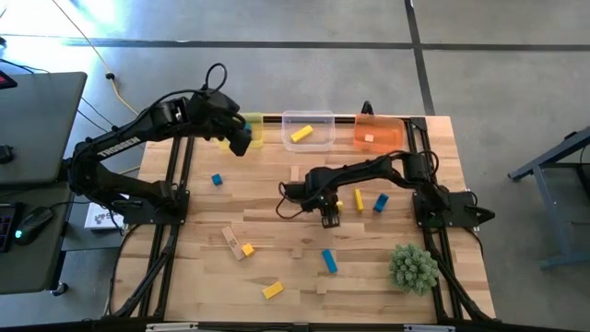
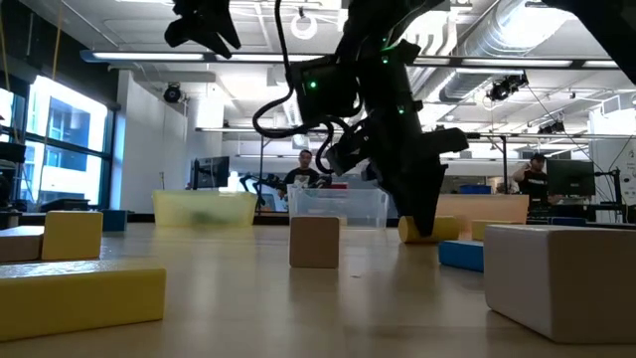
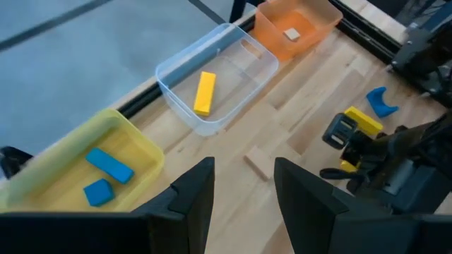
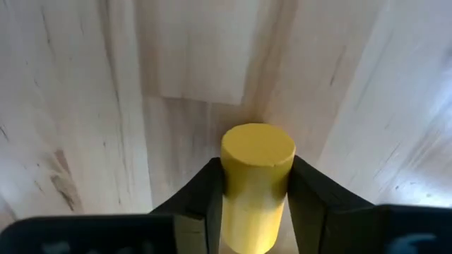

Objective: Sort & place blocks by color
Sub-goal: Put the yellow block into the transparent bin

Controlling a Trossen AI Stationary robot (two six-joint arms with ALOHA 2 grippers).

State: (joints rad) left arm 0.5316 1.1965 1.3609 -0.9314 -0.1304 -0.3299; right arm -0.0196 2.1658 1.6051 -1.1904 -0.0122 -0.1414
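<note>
- While the right gripper (image 4: pixel 256 204) pinches a yellow peg (image 4: pixel 258 185) between its fingers near the middle of the table (image 1: pixel 277 267), the sorting looks to be under way, far from finished.
- Done so far: two blue blocks (image 3: pixel 106 173) lie in the yellow bin (image 3: pixel 134 141), one yellow bar (image 3: pixel 204 92) in the clear bin (image 3: pixel 236 49), one plain block (image 3: pixel 291 34) in the orange bin (image 3: pixel 321 17), all along the far edge.
- Left: blue, yellow and plain blocks (image 1: pixel 328 261) lie scattered across the table, toward the near edge too.
- The left gripper (image 3: pixel 244 194) hovers over the far edge by the yellow bin, fingers spread and empty.
- The left arm reads "TROSSEN" (image 1: pixel 121 145).
</note>
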